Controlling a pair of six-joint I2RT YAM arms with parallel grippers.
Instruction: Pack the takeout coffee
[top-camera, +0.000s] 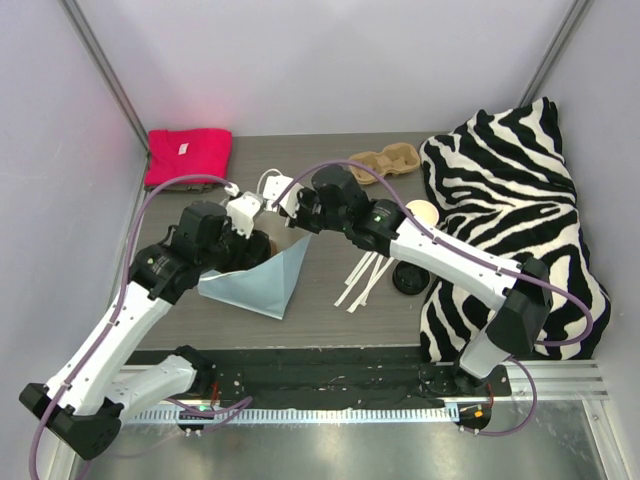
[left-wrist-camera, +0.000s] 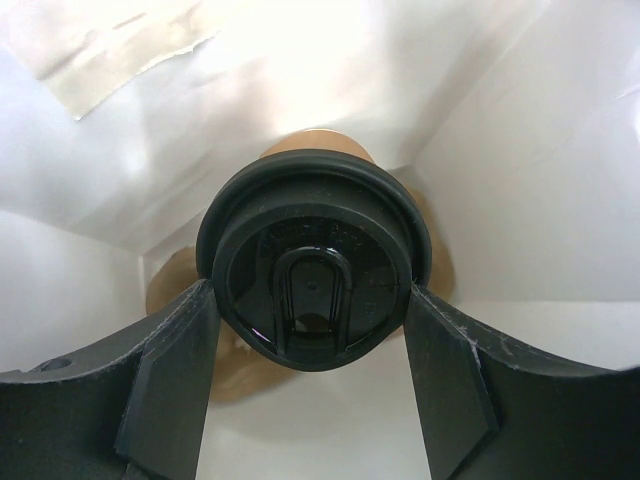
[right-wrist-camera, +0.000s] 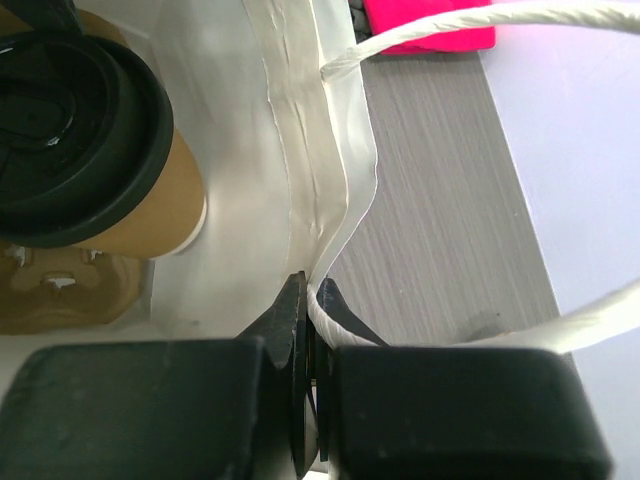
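Looking down the left wrist camera, I see the left tool (left-wrist-camera: 310, 300) clasping the takeout coffee (left-wrist-camera: 315, 250), a finger against each side of its top, inside the light blue paper bag (top-camera: 262, 275) that lies on the counter (top-camera: 330, 325). The right tool (right-wrist-camera: 312, 300) is pinched tight on the bag's rim, beside a white handle (right-wrist-camera: 420, 40).
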